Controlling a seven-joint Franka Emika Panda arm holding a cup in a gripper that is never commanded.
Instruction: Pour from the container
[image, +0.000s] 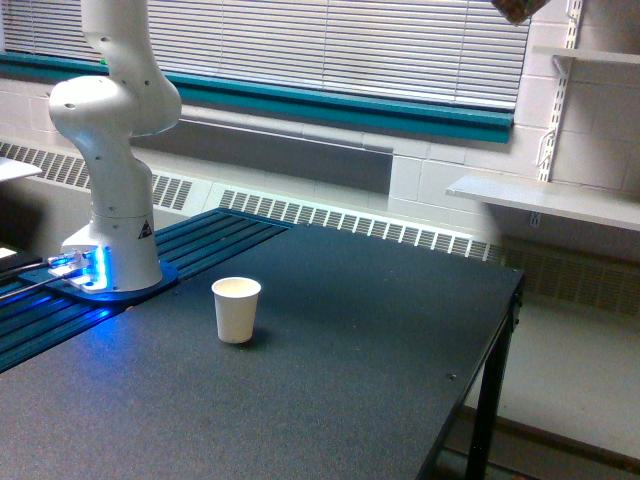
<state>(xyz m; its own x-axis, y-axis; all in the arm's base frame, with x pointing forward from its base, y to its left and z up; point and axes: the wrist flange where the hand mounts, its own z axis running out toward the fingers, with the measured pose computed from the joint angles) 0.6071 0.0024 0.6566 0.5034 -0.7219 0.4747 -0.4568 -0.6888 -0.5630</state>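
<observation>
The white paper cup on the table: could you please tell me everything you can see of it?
The white paper cup is small and tapered, wider at its rolled rim than at its base, and looks like plain unprinted paper. It stands upright and open-topped on the dark table, toward the exterior view's left, a little to the right of the arm's base. Its inside looks pale; whether it holds anything cannot be told. Nothing but the table touches it.

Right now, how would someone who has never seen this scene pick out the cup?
Start at the white robot base glowing blue on the dark table. Toward the exterior view's right of that base stands a small white paper cup, upright and open-topped. It is the only loose object on the tabletop.
</observation>
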